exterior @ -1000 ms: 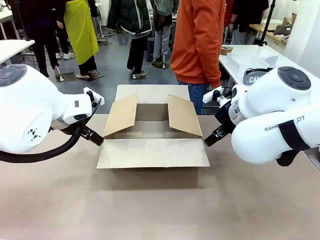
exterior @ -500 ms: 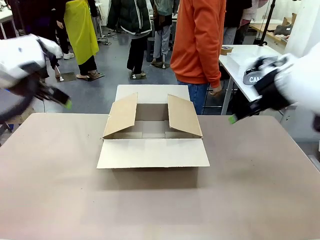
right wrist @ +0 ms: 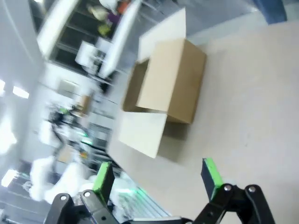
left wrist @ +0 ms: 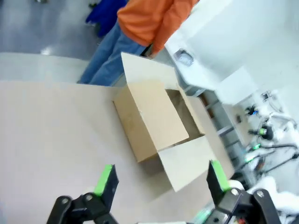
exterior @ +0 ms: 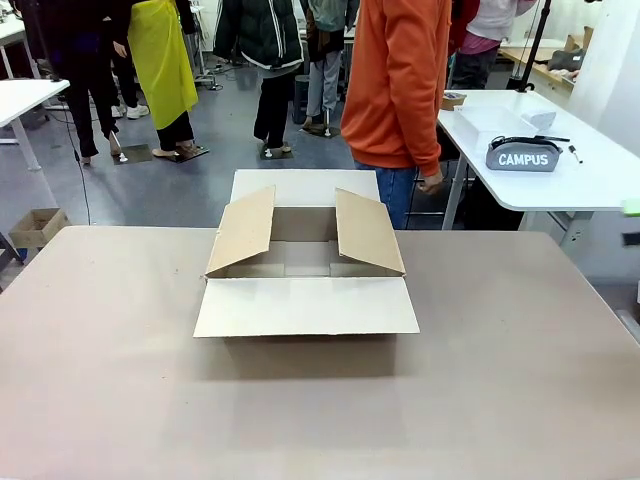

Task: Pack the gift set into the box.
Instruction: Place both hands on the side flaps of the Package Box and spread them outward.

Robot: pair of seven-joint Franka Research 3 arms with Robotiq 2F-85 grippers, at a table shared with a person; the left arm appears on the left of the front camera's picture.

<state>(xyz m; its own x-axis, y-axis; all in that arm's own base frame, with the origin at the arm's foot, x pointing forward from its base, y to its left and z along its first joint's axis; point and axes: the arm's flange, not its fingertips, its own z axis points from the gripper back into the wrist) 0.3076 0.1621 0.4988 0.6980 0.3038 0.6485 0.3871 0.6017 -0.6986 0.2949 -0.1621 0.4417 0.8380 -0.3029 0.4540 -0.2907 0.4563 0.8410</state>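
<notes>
Here we are with the brown corrugated cardboard box [exterior: 305,305] sitting dead centre of the front view on the tan table [exterior: 500,390]. All four flaps are open: the near one lies flat towards the bottom of the frame, the two side ones lean up and inwards, and the inside looks bare. The gift set isn't in yet. The grey soft pouch lettered "CAMPUS" [exterior: 523,158], with a black strap [exterior: 525,141] across its top, lies at upper right on the white side table [exterior: 590,185], well apart from the box. A pale rectangular shape behind it is too washed out to call. The person in the orange top [exterior: 400,80] stands at the far edge, just right of centre, one hand [exterior: 432,183] hanging low. In the left wrist view, the left gripper [left wrist: 160,179] has its claw spread wide with nothing between the green pads, and the box [left wrist: 149,119] sits mid-frame beyond it. The right gripper [right wrist: 156,177] is likewise wide apart and empty, with the box [right wrist: 173,81] in the upper middle. To my eye the packing is barely begun. The set needs fetching or handing over, then lowering straight down between those leaning side flaps. Keep it level, mind the strap on the flap edges, and let go only near the floor of the box.
</notes>
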